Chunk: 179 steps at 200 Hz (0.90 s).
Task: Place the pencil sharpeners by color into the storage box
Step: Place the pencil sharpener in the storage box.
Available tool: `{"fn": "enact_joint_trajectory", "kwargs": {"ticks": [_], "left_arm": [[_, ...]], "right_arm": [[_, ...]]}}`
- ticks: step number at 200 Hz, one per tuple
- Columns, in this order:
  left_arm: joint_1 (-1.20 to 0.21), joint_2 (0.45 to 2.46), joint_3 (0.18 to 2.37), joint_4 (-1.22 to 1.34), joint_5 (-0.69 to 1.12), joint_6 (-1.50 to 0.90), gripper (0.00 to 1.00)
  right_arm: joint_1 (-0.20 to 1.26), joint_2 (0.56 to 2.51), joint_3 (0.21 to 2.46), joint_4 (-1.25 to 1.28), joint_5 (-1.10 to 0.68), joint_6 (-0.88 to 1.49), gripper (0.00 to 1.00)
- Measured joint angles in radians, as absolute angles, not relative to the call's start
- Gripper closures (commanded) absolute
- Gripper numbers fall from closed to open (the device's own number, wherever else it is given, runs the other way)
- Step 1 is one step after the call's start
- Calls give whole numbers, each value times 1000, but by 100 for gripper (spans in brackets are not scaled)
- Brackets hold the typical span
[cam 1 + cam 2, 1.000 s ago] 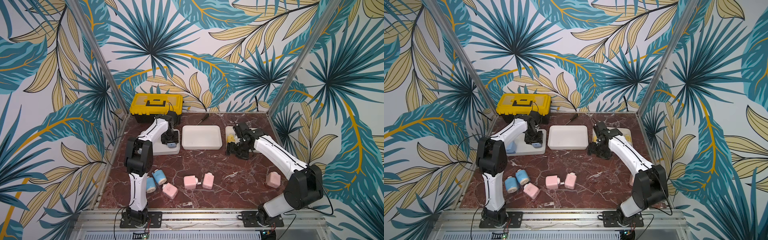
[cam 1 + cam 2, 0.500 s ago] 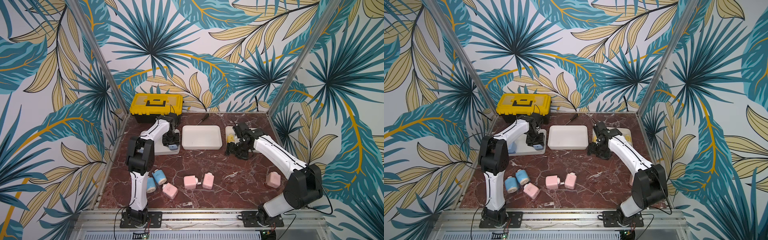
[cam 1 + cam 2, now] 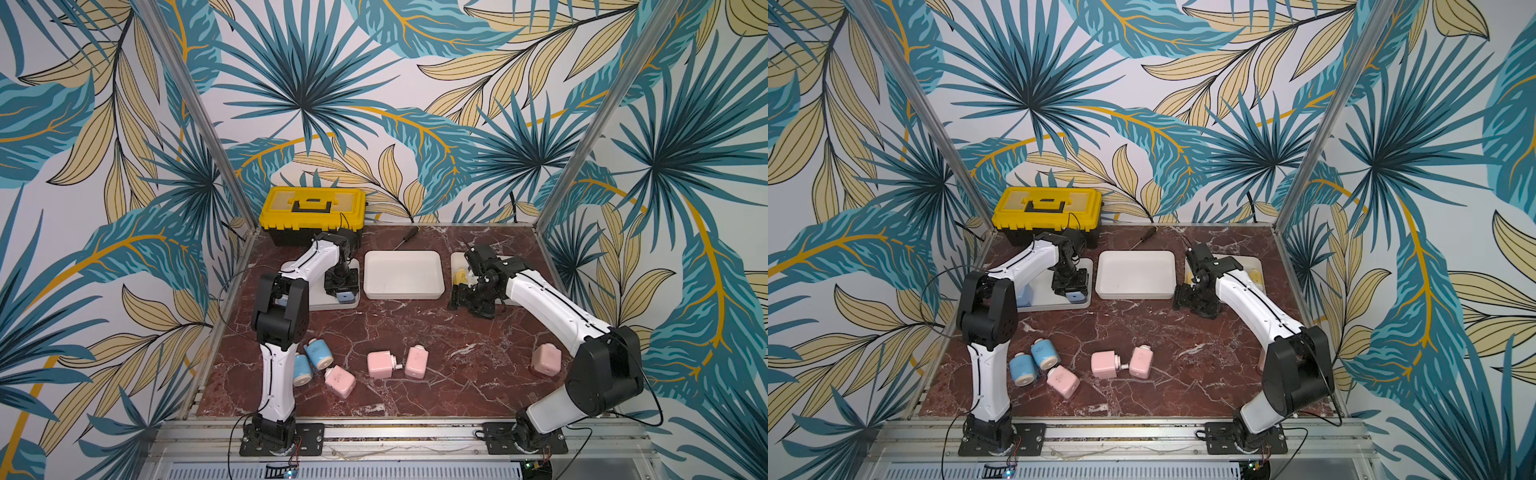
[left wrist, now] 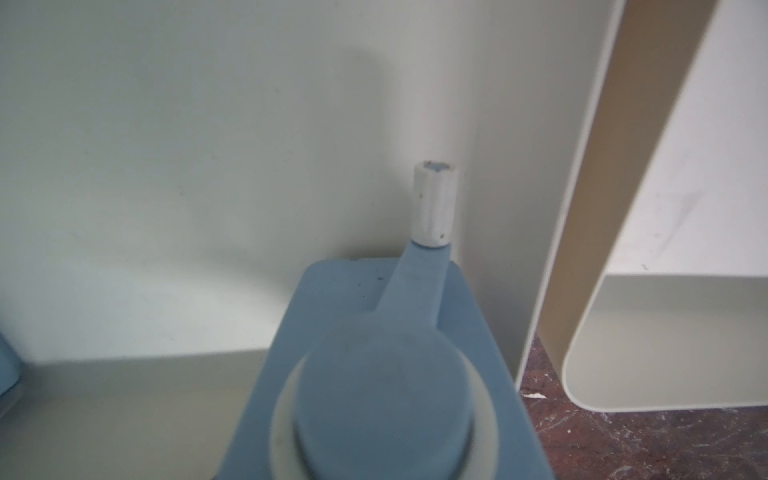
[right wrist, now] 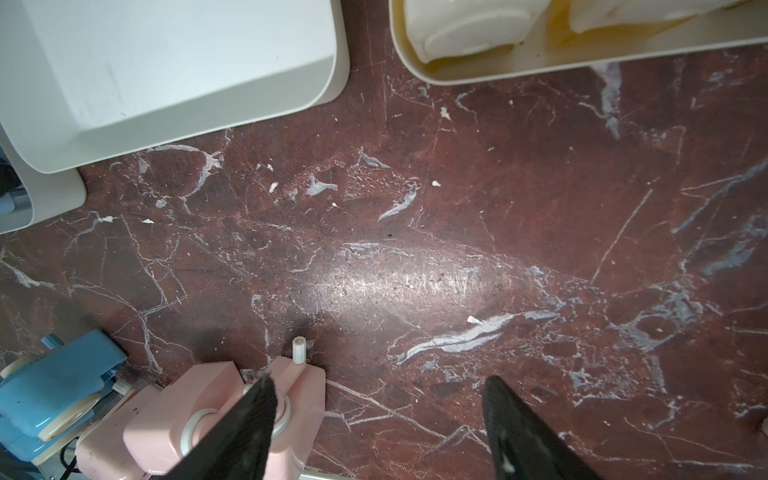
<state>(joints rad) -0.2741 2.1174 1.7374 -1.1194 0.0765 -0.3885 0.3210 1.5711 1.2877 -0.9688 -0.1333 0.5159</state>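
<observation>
Binned: yellow plastic sharpeners (image 3: 460, 276) right of empty white plastic tray (image 3: 401, 294) | loose: two blue sharpeners (image 3: 319, 354), four pink sharpeners (image 3: 380, 364) | left gripper (image 3: 341, 286): grip unclear | right gripper (image 5: 378, 382): spread, empty

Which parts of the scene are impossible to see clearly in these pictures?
- Left tool fingers: outside the left wrist view; the blue sharpener fills its lower middle, blurred.
- Left tray: the left arm covers most of it in both top views.
- Right tray: the right arm hides most of it; cut off in the right wrist view.
</observation>
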Motion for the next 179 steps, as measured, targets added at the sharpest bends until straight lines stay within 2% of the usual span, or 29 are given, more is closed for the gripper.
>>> {"fn": "enact_joint_trajectory", "kwargs": {"ticks": [83, 148, 179], "left_arm": [[-274, 2136, 1737, -1119, 80, -388, 40], [-274, 2151, 1737, -1118, 91, -383, 28], [-274, 2158, 1738, -1119, 91, -382, 27]], "right_arm": [[321, 1573, 1288, -966, -137, 516, 21], [321, 1573, 1288, -965, -141, 516, 21], [321, 1573, 1287, -965, -144, 516, 21]]}}
